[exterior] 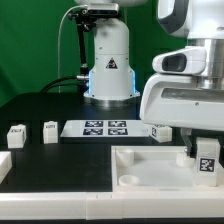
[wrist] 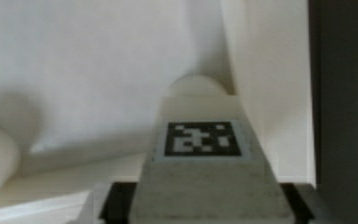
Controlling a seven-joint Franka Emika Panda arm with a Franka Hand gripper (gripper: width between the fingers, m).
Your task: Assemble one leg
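Observation:
My gripper point(exterior: 204, 152) is shut on a leg point(exterior: 207, 157), a small white block with a black-and-white tag, and holds it upright over the near right corner of the large white panel point(exterior: 150, 160). In the wrist view the leg point(wrist: 202, 140) runs up from between my dark fingers point(wrist: 123, 200), tag facing the camera, with the gripper point(wrist: 206, 200) closed on its sides and the white panel point(wrist: 69, 90) behind it. Whether the leg's lower end touches the panel is hidden. Three more legs lie on the black table: two at the exterior view's left point(exterior: 16, 133) point(exterior: 50, 130) and one by the panel's far edge point(exterior: 160, 130).
The marker board point(exterior: 100, 127) lies flat behind the panel. A round socket point(exterior: 128, 181) shows in the panel's near left corner. The arm's base point(exterior: 110, 65) stands at the back. A white part point(exterior: 3, 165) sits at the left edge.

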